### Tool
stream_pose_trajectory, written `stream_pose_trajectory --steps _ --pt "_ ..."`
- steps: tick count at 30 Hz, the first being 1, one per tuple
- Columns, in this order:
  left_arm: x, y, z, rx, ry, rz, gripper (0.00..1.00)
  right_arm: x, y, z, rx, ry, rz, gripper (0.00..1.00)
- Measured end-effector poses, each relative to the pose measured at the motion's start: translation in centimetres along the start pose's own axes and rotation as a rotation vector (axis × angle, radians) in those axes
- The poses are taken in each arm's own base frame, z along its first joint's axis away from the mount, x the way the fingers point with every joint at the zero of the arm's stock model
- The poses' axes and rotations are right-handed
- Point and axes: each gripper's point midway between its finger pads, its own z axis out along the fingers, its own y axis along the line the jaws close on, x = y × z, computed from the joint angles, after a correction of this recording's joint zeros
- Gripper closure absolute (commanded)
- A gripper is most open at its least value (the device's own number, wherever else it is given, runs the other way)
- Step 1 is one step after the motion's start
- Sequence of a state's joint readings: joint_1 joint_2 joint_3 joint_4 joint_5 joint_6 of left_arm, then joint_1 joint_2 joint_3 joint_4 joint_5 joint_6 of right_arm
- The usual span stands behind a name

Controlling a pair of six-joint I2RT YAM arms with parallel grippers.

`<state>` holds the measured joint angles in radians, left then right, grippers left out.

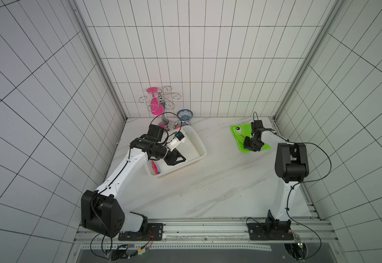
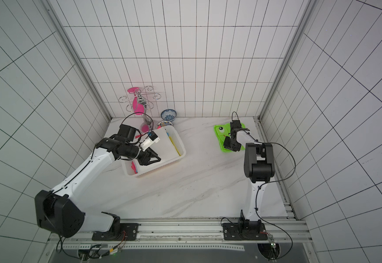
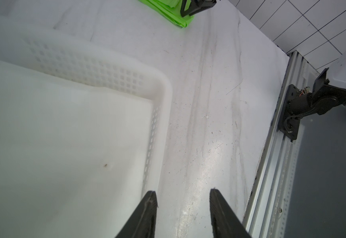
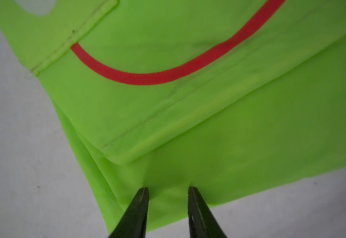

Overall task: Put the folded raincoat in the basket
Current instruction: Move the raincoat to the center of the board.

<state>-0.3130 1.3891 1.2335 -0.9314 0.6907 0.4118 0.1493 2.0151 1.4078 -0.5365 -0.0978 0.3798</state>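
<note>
Where the right gripper [image 4: 168, 190] meets the folded raincoat [image 4: 209, 113], its tips press the edge nearest the robot, jaws narrow with cloth puckered between; clamped or not, I can't tell. The raincoat lies near the bench's [image 1: 219, 182] far right corner, with bare marble between it and the basket [image 1: 202, 148], over which the left gripper [image 3: 183, 191] hangs half-open, empty

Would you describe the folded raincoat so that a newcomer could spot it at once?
Start at the white marbled table and look to its far right corner, by the back wall. The folded raincoat lies flat there. It is the only bright green thing, printed with a cartoon eye and a red curved line, whereas the white basket and patterned bowls sit far left.
</note>
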Motion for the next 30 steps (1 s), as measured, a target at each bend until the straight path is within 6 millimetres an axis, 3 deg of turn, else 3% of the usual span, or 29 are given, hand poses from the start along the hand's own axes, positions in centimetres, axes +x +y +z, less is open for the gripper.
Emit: stream_pose_trajectory --steps 6,10,13,15,19,22,25,30 --pt "-2.6 -2.7 3.0 0.065 -0.046 0.016 0.52 8.2 4.6 -1.5 -0.133 -0.016 0.004 0.64" --pt "-3.8 -2.6 5.0 0.068 -0.04 -0.038 0.52 11.7 8.1 -2.5 -0.231 -0.019 -0.02 0.59" --pt "-5.7 -2.0 7.4 0.057 -0.037 -0.07 0.52 14.4 9.2 -5.3 -0.316 -0.026 -0.02 0.55" --pt "-6.4 -1.9 9.3 0.055 -0.024 -0.096 0.52 13.9 9.3 -8.3 -0.366 -0.087 -0.01 0.51" --pt "-7.3 -1.9 12.8 0.055 0.016 -0.131 0.5 10.5 7.2 -14.7 -0.407 -0.278 0.044 0.44" --pt "-8.8 -1.8 15.3 0.05 0.024 -0.153 0.5 8.0 3.3 -17.7 -0.373 -0.404 0.112 0.41" --pt "-10.8 -1.3 17.3 0.045 -0.002 -0.174 0.49 6.6 -1.2 -17.6 -0.272 -0.445 0.182 0.4" --pt "-13.3 1.2 21.3 0.018 -0.05 -0.237 0.49 5.9 -7.2 -13.6 -0.158 -0.366 0.309 0.39"
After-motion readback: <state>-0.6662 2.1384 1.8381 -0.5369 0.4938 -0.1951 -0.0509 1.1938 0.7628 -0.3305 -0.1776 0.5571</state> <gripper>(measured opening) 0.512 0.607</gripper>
